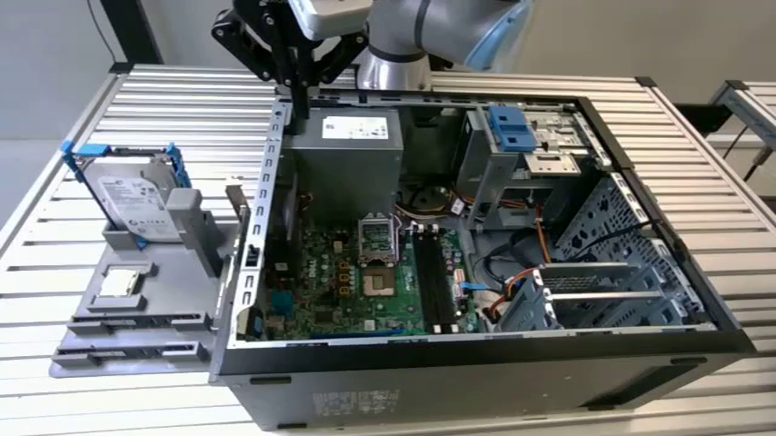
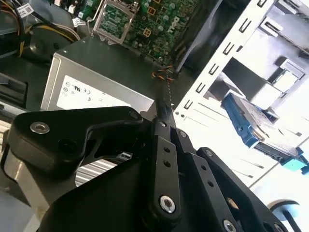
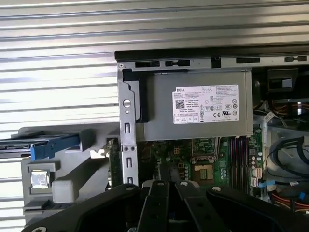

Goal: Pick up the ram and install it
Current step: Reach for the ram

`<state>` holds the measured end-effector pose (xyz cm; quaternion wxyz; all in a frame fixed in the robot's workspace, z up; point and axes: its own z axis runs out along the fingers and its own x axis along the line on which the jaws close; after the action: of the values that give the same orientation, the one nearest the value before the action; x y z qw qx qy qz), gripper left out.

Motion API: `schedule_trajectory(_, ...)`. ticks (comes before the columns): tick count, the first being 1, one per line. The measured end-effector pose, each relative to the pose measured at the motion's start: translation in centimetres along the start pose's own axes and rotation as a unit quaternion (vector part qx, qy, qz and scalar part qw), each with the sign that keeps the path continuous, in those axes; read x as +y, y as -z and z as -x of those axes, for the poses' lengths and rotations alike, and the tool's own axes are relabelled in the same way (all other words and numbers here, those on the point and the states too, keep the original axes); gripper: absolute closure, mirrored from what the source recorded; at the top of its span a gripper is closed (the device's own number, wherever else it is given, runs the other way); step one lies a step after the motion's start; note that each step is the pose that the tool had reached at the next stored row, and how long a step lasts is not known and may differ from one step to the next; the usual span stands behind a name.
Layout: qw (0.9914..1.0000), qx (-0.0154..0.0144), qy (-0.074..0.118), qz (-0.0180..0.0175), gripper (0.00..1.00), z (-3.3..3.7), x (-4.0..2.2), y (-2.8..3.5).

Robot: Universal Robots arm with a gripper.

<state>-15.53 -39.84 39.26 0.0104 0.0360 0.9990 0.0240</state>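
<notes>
Outside the computer case (image 1: 485, 363), on the exterior view's left, we see a card with a metal bracket standing on edge in the gray fixture (image 1: 134, 336), just beside the case's side wall (image 1: 273, 209). Its long axis runs alongside that wall; in the first wrist view it (image 3: 112, 157) is edge-on, a thin greenish strip. That wall stands between it and the motherboard (image 1: 352, 282) with its black slots (image 1: 431, 272).

On the same fixture are the hard drive (image 1: 122, 195) in its blue frame and the small square chip (image 1: 122, 283), both well apart from the card. The slatted worktop (image 1: 73, 118) carries everything.

The end effector (image 1: 294, 91) hangs over the case's rear corner, above the power supply (image 1: 345, 154). Its fingers are pressed together and we see nothing between them (image 2: 167, 104).

The card's lower part is hidden in the fixture, and we can't make out its chips. The end effector's own links cover the lower part of both wrist views.
</notes>
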Motion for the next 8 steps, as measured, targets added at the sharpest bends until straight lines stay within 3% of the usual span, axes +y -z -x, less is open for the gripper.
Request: schedule_trajectory(8,1.00000,0.0000,0.000,0.0000,1.00,-1.86,-0.13,0.04)
